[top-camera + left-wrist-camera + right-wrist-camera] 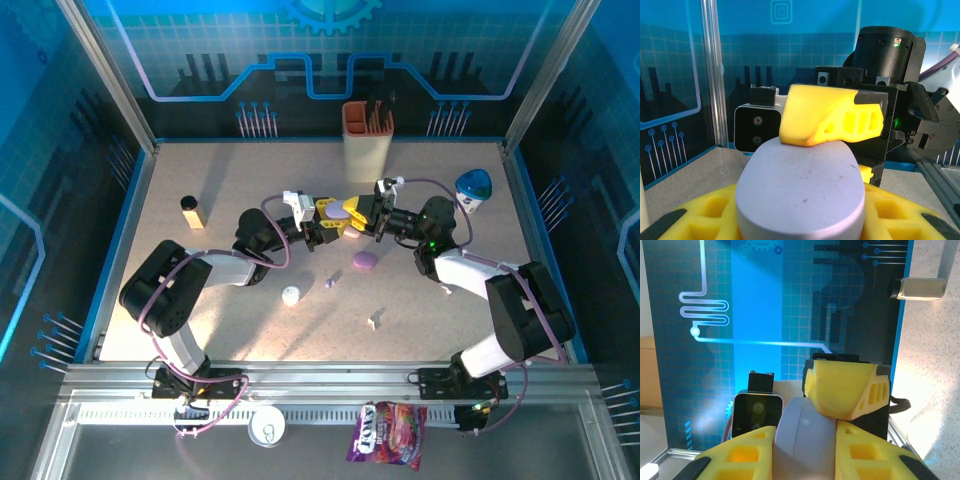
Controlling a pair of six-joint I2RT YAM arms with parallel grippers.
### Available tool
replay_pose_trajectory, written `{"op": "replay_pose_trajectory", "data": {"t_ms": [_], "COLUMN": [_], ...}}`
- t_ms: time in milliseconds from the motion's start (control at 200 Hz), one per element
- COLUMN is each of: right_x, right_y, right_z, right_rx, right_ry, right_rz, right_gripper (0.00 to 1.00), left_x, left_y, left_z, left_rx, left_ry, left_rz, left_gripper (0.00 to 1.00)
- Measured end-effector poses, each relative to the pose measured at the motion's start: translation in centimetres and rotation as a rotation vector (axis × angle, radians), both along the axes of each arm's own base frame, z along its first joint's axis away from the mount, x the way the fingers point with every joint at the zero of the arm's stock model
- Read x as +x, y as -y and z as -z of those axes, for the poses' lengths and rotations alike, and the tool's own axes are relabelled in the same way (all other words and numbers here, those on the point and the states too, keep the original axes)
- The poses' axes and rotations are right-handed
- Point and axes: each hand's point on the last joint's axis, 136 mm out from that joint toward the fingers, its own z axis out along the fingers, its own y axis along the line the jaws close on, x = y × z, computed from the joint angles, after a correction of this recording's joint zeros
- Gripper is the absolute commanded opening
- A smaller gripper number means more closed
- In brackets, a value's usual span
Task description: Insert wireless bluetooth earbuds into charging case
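So right now both arms meet in mid-air over the desk with one lilac case pinched between them. The left gripper has its yellow fingers either side of the case's body, fairly narrow, and it looks closed on it. The right gripper comes in from the opposite end with the case wedged between its own fingers too, also a narrow clamped grip. From the left wrist you can see one of the right gripper's fingers pressing down on the far top edge of the case.

My read: this is a handover, the right gripper passing the case to the left. I can't see a seam gap, so I'd guess the lid is not up yet.

No earbuds are in hand. A purple earbud lies on the desk below the grippers, toward the arm bases, and a white earbud sits further that way. A pinkish case lies just under the right gripper, and a white case sits below the left one.

Next move probably is the right gripper letting go and leaving the case in the left, then one gripper has to fetch an earbud.
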Motion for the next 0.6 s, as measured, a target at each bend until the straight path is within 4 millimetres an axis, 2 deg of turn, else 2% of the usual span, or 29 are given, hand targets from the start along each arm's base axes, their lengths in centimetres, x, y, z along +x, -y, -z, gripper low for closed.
{"op": "replay_pose_trajectory", "data": {"t_ms": [195,450,540,600], "right_x": [0.3,1.9,1.5,1.5], "right_y": [0.3,4.1,4.4,4.4], "right_z": [0.6,2.0,1.8,1.0], "right_rx": [-0.035,-0.175,-0.255,-0.335], "right_ry": [0.023,0.138,0.210,0.289], "right_rz": [0.023,0.128,0.124,0.122], "right_gripper": [0.62,0.75,0.82,0.87], "left_x": [-0.2,-1.2,-1.7,-1.9], "left_y": [0.1,-0.2,-0.3,-0.3], "left_z": [0.1,1.0,1.2,1.3], "left_rx": [0.004,0.030,0.042,0.053], "left_ry": [0.000,-0.027,-0.040,-0.054], "left_rz": [0.011,0.028,0.043,0.049], "left_gripper": [0.33,0.31,0.31,0.29]}}
